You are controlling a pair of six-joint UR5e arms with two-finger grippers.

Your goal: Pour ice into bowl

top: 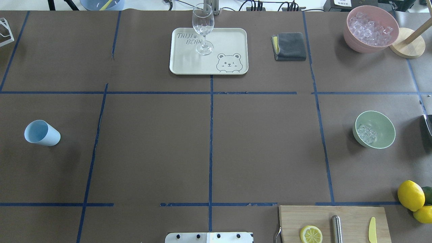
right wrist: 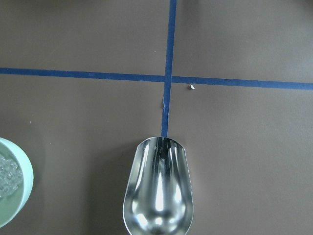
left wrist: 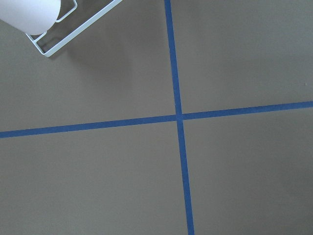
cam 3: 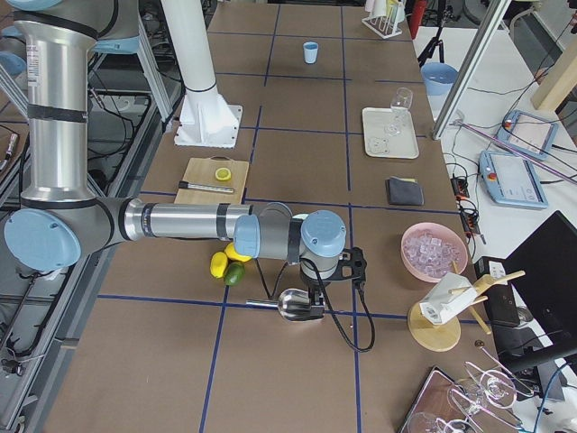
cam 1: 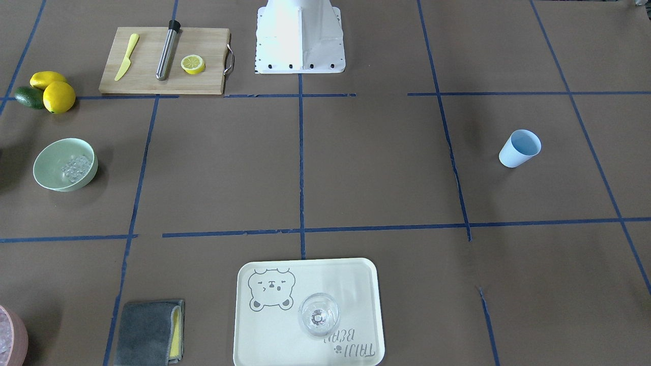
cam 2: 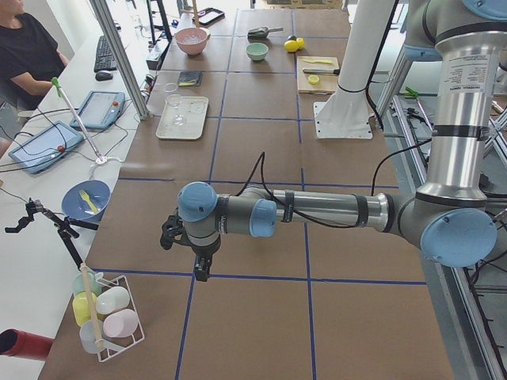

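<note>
The mint-green bowl [cam 1: 51,173] stands upright on the robot's right side of the table, with a small heap of clear ice [cam 1: 76,168] inside. It also shows in the overhead view [top: 381,128] with the ice [top: 366,132], and at the left edge of the right wrist view [right wrist: 19,196]. The light blue cup [top: 41,133] stands empty far over on the robot's left side. My right gripper [cam 3: 314,294] hangs over a metal scoop [right wrist: 157,193] near the bowl. My left gripper [cam 2: 203,271] hangs over bare table. I cannot tell whether either gripper is open or shut.
A pink container [top: 371,30] full of ice stands at the far right. A tray [top: 182,64] holds a clear wine glass [top: 203,27]. A grey cloth [top: 289,46], a cutting board [top: 351,216] with half a lemon, and lemons [top: 410,195] lie around. A wire cup rack [left wrist: 58,29] is near my left gripper.
</note>
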